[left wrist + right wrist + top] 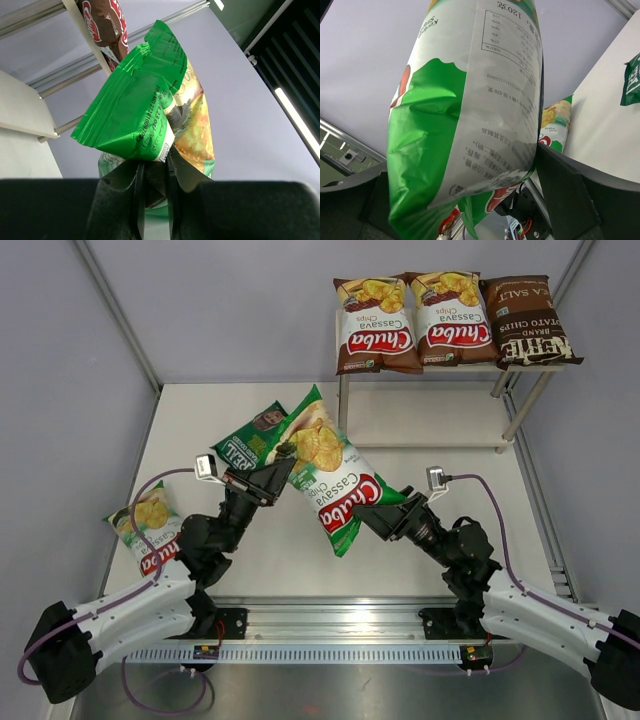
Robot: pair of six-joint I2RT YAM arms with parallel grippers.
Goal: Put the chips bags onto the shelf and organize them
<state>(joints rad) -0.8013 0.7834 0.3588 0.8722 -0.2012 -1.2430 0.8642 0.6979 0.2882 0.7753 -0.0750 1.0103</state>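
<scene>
Chuba Cassava bag [335, 485] mid-handover: left gripper [280, 472] pinches one edge, right gripper [372, 518] gapes around its near end, closing due next.

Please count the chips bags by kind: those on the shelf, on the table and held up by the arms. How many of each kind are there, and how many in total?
Brown Chuba Cassava bags: 2
Light-green Chuba Cassava bags: 2
Dark-green REAL bag: 1
Dark-brown Kettle bag: 1
Total: 6
</scene>
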